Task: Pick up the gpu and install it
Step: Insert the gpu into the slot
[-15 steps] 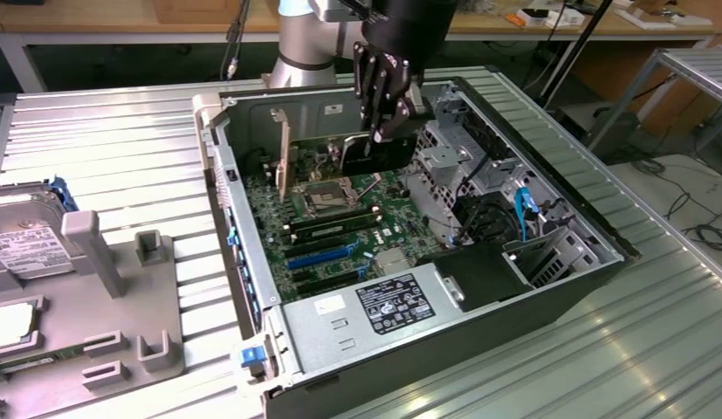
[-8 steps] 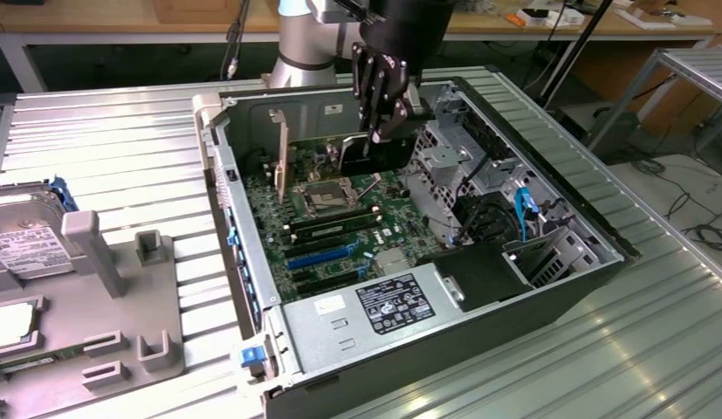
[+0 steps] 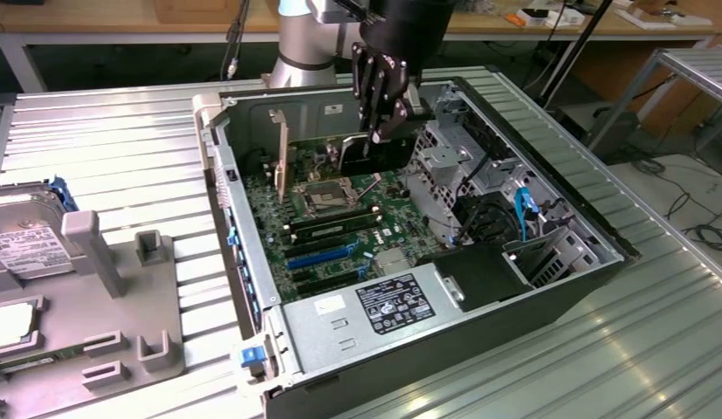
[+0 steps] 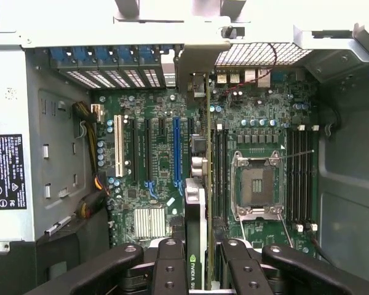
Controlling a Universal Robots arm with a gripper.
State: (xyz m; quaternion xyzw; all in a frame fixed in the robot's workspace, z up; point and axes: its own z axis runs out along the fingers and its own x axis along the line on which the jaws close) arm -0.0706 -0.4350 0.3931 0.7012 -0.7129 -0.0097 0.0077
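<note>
Exterior view: an open black and silver computer case (image 3: 337,349) lies on its side on a ribbed metal tabletop (image 3: 640,349), near the far edge. The black multi-fingered gripper (image 3: 381,109) hangs over the far end of the case, its fingers narrowed onto the gpu (image 3: 378,150), a thin flat card with a black face and a silver bracket, held on edge just above the green motherboard (image 3: 337,218). Room is tight: the case's far wall sits just behind the card, a silver drive cage (image 3: 454,166) stands close on the exterior view's right, and a square processor socket (image 3: 319,199) lies just below. Toward the tabletop's edge on the exterior view's left, a grey moulded holder (image 3: 92,323) carries a silver labelled hard drive (image 3: 23,240), well apart from the case.

Wrist view: the gripper (image 4: 197,261) clamps the gpu (image 4: 195,209), seen edge-on between its dark fingers (image 4: 166,264). The card stands over the motherboard (image 4: 160,166) between a blue expansion slot (image 4: 177,150) and the processor socket (image 4: 257,184). Its bracket end reaches toward the row of vented rear slot covers (image 4: 111,77). Black memory slots (image 4: 298,178) lie beyond the socket.
</note>
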